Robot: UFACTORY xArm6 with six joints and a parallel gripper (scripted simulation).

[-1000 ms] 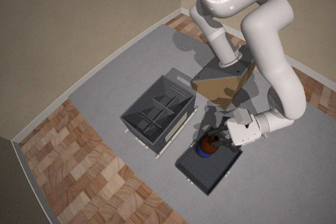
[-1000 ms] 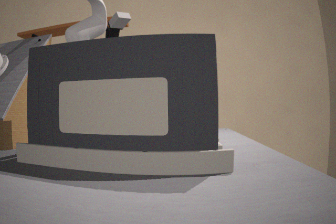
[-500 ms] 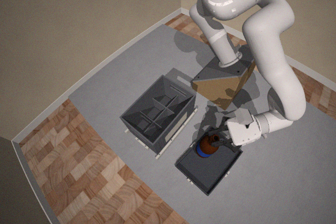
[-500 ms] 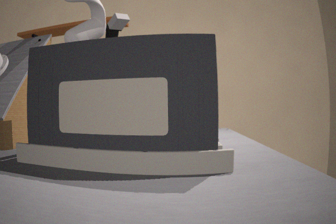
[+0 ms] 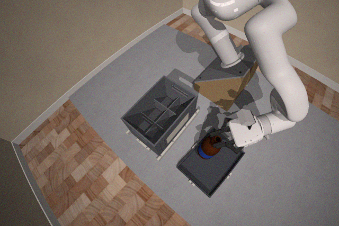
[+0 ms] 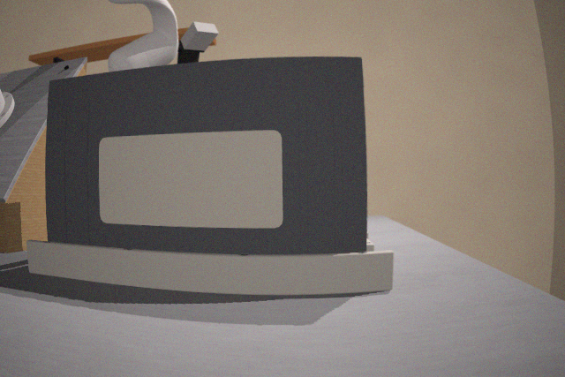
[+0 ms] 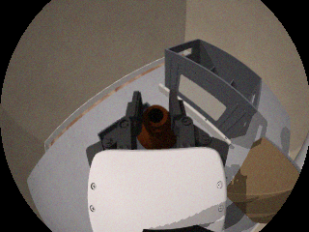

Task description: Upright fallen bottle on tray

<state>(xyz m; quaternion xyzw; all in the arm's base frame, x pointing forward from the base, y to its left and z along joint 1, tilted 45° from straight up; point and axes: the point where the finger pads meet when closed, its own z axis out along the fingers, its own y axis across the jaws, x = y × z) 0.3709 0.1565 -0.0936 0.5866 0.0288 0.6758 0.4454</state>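
The brown bottle point(image 5: 210, 147) with a blue band stands close to upright over the back corner of the dark tray point(image 5: 210, 168). My gripper point(image 5: 220, 141) is shut on the bottle near its neck, reaching in from the right. In the wrist view the bottle point(image 7: 156, 127) sits between the dark fingers, its mouth facing the camera. I cannot tell whether the bottle's base touches the tray floor. The exterior view does not show the bottle or the tray; the crate hides them.
The dark divided crate point(image 5: 160, 109) on pale runners stands left of the tray, and fills the exterior view point(image 6: 205, 154). The arm's wooden pedestal point(image 5: 225, 85) stands behind the tray. Walls close in on the far sides.
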